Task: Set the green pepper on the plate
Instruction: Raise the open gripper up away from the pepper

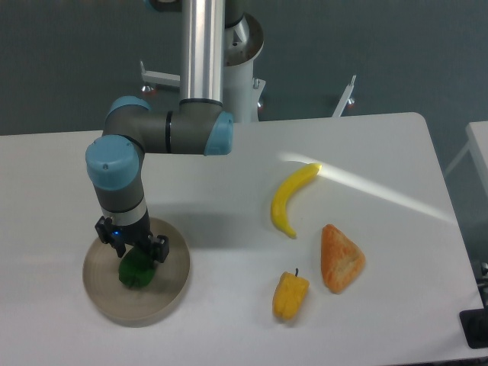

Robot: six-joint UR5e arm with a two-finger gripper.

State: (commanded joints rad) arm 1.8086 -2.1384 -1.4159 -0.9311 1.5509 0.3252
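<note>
The single fixed camera looks down on one white table with rounded corners. On it lie five loose things: one green pepper, one plate, one banana, one yellow pepper and one orange wedge-shaped piece that looks like bread or pastry.

One arm, grey with light blue joint caps, reaches down from a silver upright tube to the left part of the table. Its gripper hangs directly above the plate, and the dark fingers sit at either side of the top of the green pepper. From this angle it cannot be told whether they clamp the pepper or stand slightly apart from it. The green pepper is inside the plate's rim, toward its middle, and appears to rest on the plate's surface, though the contact beneath is hard to judge.

The plate sits near the front left of the table. The banana lies well apart to the right, curving from upper right to lower left. The orange wedge lies just below and right of it, and the yellow pepper, with a small dark stem, lies near the wedge's lower left.

A bright streak of light crosses the right side of the tabletop. Behind the table stands a dark grey-blue wall, with the robot's white base column at the table's far edge.
</note>
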